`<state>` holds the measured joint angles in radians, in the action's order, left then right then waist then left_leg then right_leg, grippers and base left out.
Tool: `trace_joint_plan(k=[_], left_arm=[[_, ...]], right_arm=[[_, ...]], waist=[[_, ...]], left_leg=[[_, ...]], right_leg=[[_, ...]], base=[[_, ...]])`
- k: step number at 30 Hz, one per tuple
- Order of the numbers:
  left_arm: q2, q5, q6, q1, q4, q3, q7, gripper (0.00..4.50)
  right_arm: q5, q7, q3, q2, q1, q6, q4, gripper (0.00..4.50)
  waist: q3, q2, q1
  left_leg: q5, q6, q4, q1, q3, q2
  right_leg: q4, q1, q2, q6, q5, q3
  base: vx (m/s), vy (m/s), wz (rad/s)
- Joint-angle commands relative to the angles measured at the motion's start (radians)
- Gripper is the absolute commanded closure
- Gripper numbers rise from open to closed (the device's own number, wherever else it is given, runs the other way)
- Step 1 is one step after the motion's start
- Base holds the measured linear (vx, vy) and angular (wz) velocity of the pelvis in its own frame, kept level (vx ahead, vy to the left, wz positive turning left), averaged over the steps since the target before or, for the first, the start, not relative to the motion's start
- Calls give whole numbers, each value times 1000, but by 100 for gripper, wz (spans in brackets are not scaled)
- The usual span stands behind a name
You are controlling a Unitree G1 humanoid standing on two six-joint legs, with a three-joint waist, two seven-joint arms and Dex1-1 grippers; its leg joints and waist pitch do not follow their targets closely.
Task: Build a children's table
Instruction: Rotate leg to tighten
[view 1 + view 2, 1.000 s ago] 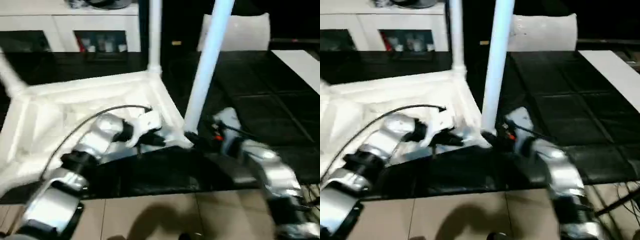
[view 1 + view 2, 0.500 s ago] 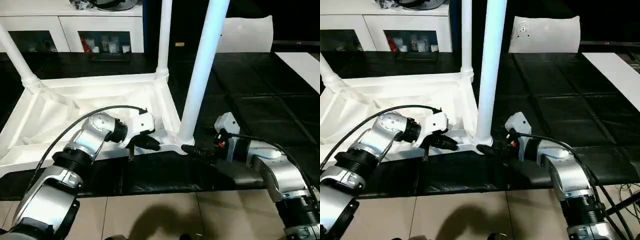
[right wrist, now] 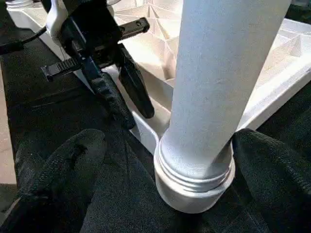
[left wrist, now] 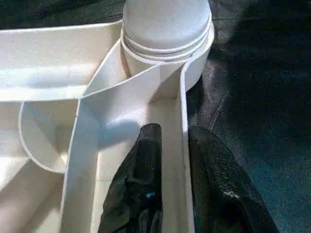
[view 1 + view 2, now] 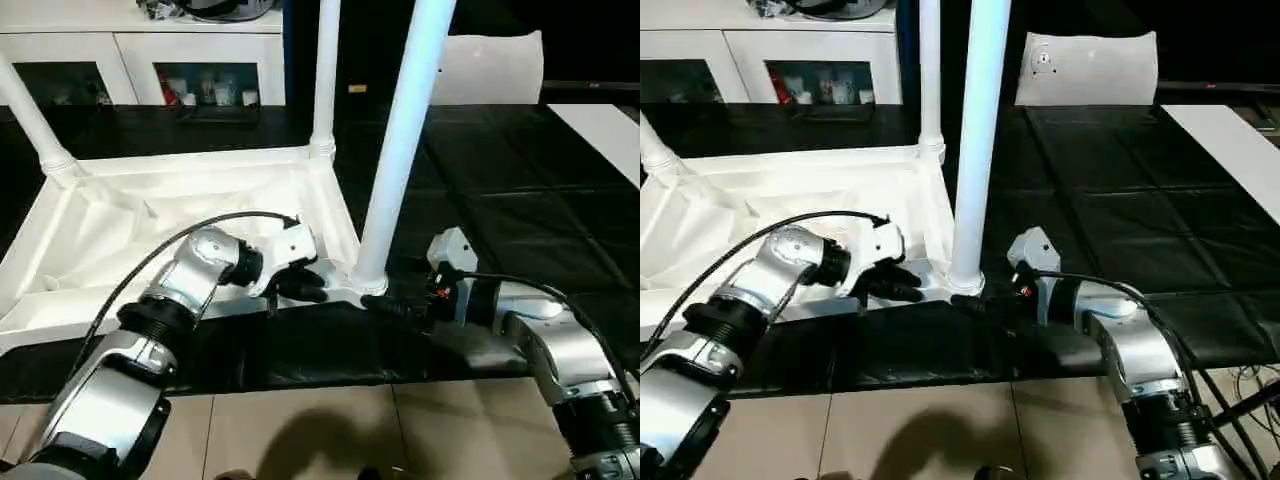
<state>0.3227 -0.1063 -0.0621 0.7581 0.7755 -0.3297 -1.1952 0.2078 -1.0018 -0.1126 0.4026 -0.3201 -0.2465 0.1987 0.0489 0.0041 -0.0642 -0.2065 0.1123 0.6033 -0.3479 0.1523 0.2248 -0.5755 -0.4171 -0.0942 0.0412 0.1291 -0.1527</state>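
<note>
The left gripper [image 4: 172,174] straddles the near rim of the upturned children's table [image 5: 150,215], its fingers [image 4: 141,170] now slightly parted with the wall between them, looser than half a second ago. The right gripper [image 3: 160,160] stands wide open, a finger on either side of the nearest leg [image 5: 400,140] at its corner socket, still reaching in from the side. The top lies ribbed side up on the black surface [image 5: 520,220], long axis running leftward from both grippers; its legs point upward. No writing is legible.

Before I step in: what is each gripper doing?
Left gripper: fingers astride the table top's rim.
Right gripper: open around the leg.
</note>
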Motion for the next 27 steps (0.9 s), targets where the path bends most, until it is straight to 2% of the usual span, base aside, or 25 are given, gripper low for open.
trace_joint_plan(k=[1, 7, 9, 11, 12, 15, 19, 20, 21, 22, 25, 26, 27], left_arm=[[3, -6, 6, 27, 9, 2, 15, 396], [21, -9, 27, 22, 3, -7, -17, 445], [31, -13, 49, 20, 0, -17, -41, 445], [41, -13, 84, 12, -3, -27, -73, 445], [54, -5, 121, -1, -16, -40, -128, 445], [65, 3, 147, -14, -33, -53, -181, 445], [87, 2, 189, -32, -61, -85, -261, 445], [91, -1, 199, -34, -64, -91, -270, 448], [92, -2, 206, -34, -65, -95, -276, 450], [96, -3, 217, -37, -70, -102, -289, 450], [103, -5, 239, -42, -81, -116, -313, 450], [105, -6, 245, -44, -86, -121, -321, 450], [104, -7, 251, -48, -94, -122, -331, 450]], right_arm=[[4, -1, -8, 4, 2, 9, -15, 0], [2, -2, -7, 7, -5, 9, -6, 0], [4, -11, -9, 15, -8, 3, -5, 0], [3, -28, -15, 26, -9, 5, -7, 0], [12, -62, -22, 40, -13, 3, -9, 0], [23, -103, -28, 53, -17, 4, -10, 0], [42, -180, -42, 70, -33, 14, 0, 0], [45, -190, -44, 72, -36, 14, 3, 17], [47, -197, -45, 73, -38, 14, 5, 28], [53, -216, -51, 74, -43, 13, 9, 28], [66, -255, -65, 75, -52, 6, 13, 38], [73, -273, -71, 75, -56, -1, 13, 64], [76, -298, -81, 74, -62, -4, 18, 70]], waist=[[-74, -3, -5], [-72, -2, -4], [-74, -1, -2], [-75, 1, -3], [-76, 2, -4], [-76, 5, -6], [-75, 6, -18], [-75, 2, -21], [-73, 5, -27], [-73, 2, -31], [-72, 4, -37], [-73, 0, -38], [-73, 1, -40]], left_leg=[[-152, -82, -64, -10, 15, -8], [-174, -77, -64, -8, 15, -11], [-172, -78, -64, -10, 13, -10], [-163, -79, -65, -10, 11, -8], [-158, -84, -66, -11, 12, -6], [-152, -87, -68, -9, 11, 0], [-168, -83, -70, -4, 14, 5], [-168, -82, -70, -3, 14, 6], [-172, -78, -71, -1, 15, 6], [-176, -74, -71, 1, 15, 7], [-181, -69, -72, 1, 15, 7], [-179, -69, -71, 1, 16, 6], [-174, -68, -72, -1, 15, 7]], right_leg=[[85, 76, -45, 67, 426, 43], [93, 75, -45, 49, 470, 38], [92, 76, -45, 49, 461, 39], [88, 77, -46, 56, 436, 41], [84, 78, -45, 69, 407, 43], [76, 77, -46, 96, 363, 47], [73, 75, -49, 117, 360, 50], [73, 75, -49, 117, 363, 51], [72, 73, -50, 117, 374, 51], [73, 73, -52, 112, 388, 52], [76, 73, -52, 101, 405, 52], [76, 73, -52, 99, 405, 52], [74, 74, -52, 98, 402, 52]], base=[[0, 0, 0], [0, 0, 0], [0, 0, 0], [0, 0, 0], [0, 0, 0], [0, 0, 0], [0, 0, 0], [0, 0, 0], [0, 0, 0], [0, 0, 0], [0, 0, 0], [0, 0, 0], [0, 0, 0]])
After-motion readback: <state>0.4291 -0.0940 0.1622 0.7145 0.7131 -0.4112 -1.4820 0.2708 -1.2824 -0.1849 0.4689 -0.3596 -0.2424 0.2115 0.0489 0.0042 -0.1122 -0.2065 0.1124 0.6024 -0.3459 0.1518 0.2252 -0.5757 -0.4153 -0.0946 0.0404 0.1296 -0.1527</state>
